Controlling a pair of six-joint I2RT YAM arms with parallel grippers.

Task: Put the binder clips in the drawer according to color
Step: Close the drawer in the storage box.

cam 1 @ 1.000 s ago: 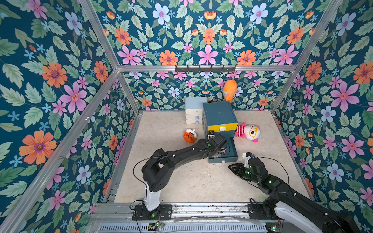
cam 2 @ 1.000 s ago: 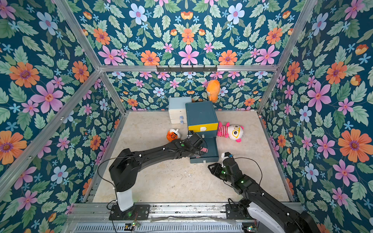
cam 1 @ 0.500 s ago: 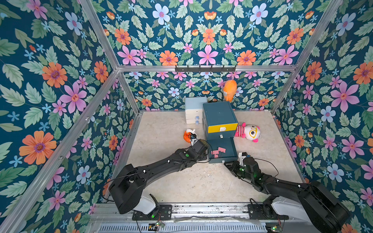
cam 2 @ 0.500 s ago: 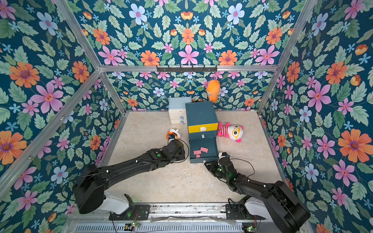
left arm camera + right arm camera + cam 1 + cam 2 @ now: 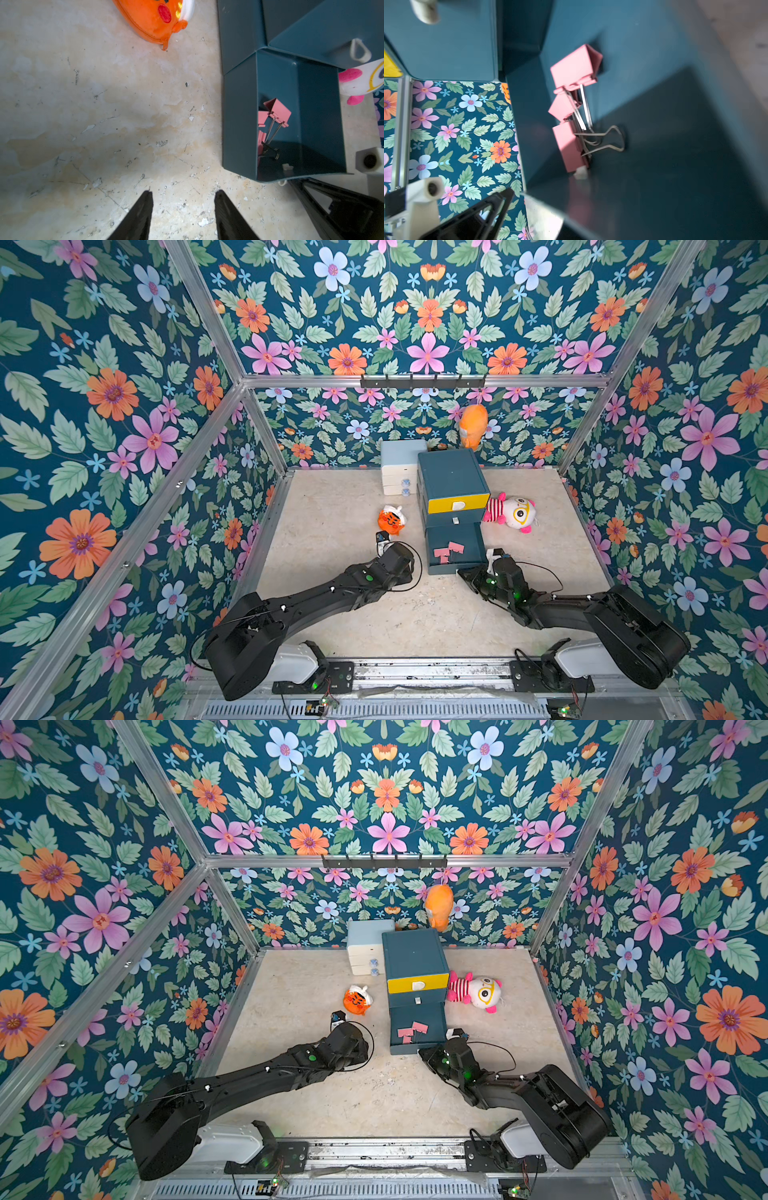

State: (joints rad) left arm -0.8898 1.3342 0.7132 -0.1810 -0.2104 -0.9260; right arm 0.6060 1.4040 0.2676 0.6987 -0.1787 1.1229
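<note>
Three pink binder clips point(image 5: 276, 116) lie bunched toward the left wall of the pulled-out bottom drawer point(image 5: 467, 541) of the teal cabinet point(image 5: 451, 477), presumably the pink slot. The upper drawers are closed, contents hidden. Right gripper point(image 5: 462, 572) is clenched at that drawer's near front, probably on its pull, can't confirm. Left gripper point(image 5: 182, 192) is spread and empty over the table point(image 5: 332, 506) to the left. No other clips visible.

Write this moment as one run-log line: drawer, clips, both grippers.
bottom drawer: pulled out | pink binder clips: three inside | left gripper: jaws open, empty | right gripper: jaws shut, at drawer front
</note>
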